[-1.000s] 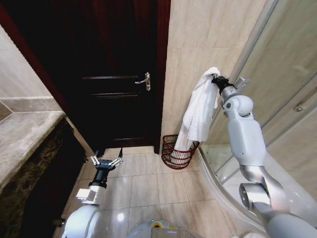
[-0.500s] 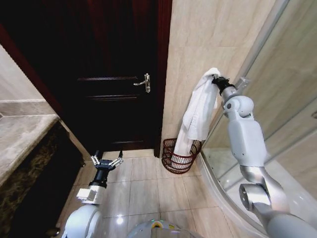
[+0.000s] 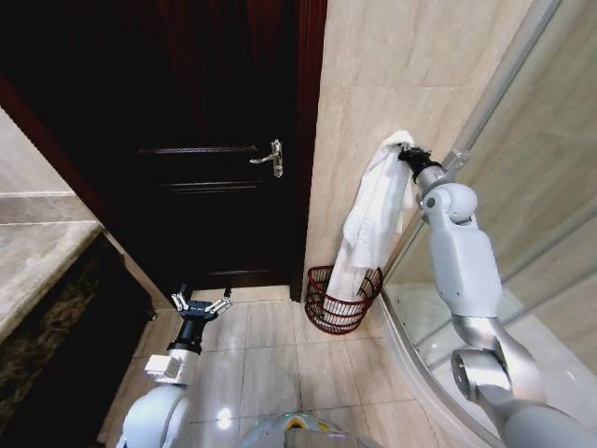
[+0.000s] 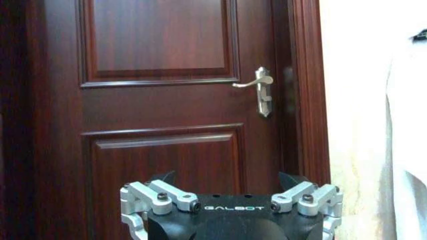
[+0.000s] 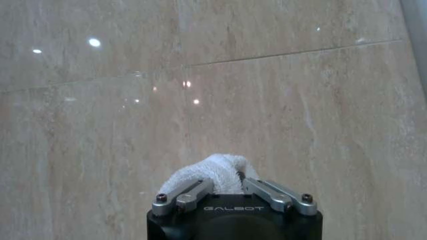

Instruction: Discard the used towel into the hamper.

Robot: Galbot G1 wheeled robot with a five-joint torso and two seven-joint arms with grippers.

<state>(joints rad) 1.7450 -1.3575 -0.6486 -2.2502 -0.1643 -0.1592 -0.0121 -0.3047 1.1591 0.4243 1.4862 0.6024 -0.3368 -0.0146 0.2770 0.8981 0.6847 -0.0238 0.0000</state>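
Head view: the right end effector [image 3: 408, 152], clamped on the white towel's [image 3: 368, 219] top, holds it high so its tail hangs into the hamper [image 3: 340, 300] on the floor by the wall, while the left end effector [image 3: 200, 304] idles low, fingers spread.

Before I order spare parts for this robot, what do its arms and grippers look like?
Both arms have smooth, rounded light grey-white shells. The right arm shows a ball-shaped joint near the wrist and a shiny metallic ring lower down. Each wrist narrows to a black cylinder. The left gripper and right gripper have black bodies printed GALBOT in pale letters, with silver metal finger links fastened by dark bolts.
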